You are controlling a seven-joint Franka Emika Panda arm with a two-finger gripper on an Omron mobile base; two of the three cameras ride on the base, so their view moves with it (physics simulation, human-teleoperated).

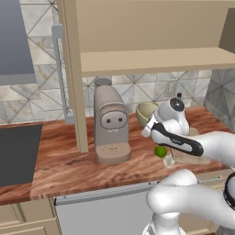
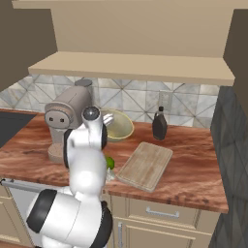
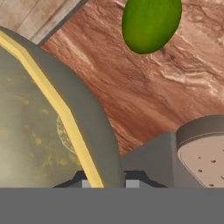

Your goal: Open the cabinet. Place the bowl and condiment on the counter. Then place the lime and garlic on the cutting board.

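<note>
My arm bends low over the counter (image 2: 193,164), my gripper (image 3: 107,181) clenched on the bowl (image 2: 117,127) rim; lime (image 3: 151,24) at one o'clock.

A rendered home kitchen. A long wood-grain counter (image 2: 193,169) runs under an open beige wall cabinet (image 2: 131,68), with patterned grey tiles (image 2: 135,99) on the wall between them. On the counter stand a coffee machine (image 1: 110,126), a bowl (image 2: 117,124) just right of it, a dark condiment bottle (image 2: 159,124) further right, and a cutting board (image 2: 145,164) in front. A lime (image 1: 160,151) lies near the board. Drawers (image 2: 160,211) sit below the counter, and a dark cooktop (image 1: 18,151) lies left of the machine.
</note>
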